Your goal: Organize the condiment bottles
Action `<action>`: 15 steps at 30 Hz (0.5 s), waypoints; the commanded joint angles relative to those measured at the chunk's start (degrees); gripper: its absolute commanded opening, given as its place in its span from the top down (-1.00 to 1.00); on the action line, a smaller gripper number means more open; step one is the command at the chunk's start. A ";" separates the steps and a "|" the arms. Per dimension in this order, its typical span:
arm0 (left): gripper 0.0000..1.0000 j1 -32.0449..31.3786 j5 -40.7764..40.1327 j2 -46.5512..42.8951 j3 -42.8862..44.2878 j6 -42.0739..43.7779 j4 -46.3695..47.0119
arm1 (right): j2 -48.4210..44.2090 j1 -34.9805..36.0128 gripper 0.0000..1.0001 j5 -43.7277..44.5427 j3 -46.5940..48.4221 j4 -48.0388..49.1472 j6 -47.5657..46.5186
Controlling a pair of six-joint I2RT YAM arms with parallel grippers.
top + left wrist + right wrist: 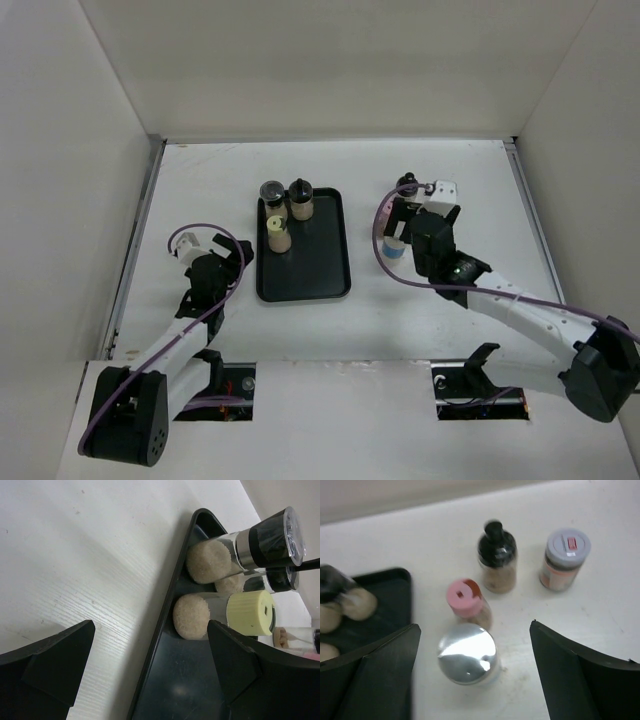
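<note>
Jaws spread wide, the right tool [473, 626] hangs over a silver-capped bottle [467, 653] standing on the table [600, 595] beside the tray [390, 590], a light, stiff, probably slick jar best pinched across its body below the cap, clear of the pink-capped bottle [465, 597] close by.

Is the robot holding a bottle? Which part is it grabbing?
Nothing is held. The left hand and the right hand are both open, and the silver-capped bottle under the right hand stands untouched.

Glossy black plastic tray [170, 690], matt white wood-grained table [75, 555], mirror-bright silver cap [467, 652]
</note>
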 commanded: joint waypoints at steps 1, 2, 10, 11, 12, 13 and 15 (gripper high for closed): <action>-1.00 -0.06 -0.12 -0.97 0.26 0.22 2.90 | 1.99 -1.59 -0.97 -2.89 -1.16 -3.39 3.75; -1.00 -0.14 -0.47 -1.59 0.08 0.39 2.90 | 2.69 -1.68 -0.97 -4.13 -1.34 -2.61 3.93; -1.00 -0.41 -0.82 -1.59 0.35 0.83 2.81 | 9.90 -2.91 -0.88 -5.72 0.85 2.06 2.17; -1.00 -0.32 -0.82 -1.51 0.35 0.92 2.73 | 10.95 -3.18 -0.81 -6.25 1.20 2.41 2.26; -1.00 -0.14 -0.39 -1.33 0.35 0.92 2.73 | 12.01 -3.44 -0.76 -6.77 1.56 2.93 2.26; -1.00 -0.06 -0.12 -1.42 0.35 0.92 2.73 | 13.06 -3.70 -0.69 -7.30 1.91 3.29 2.00; -1.00 -0.06 -0.56 -1.86 0.17 0.92 2.73 | 14.21 -3.79 -0.47 -7.31 2.26 3.46 2.17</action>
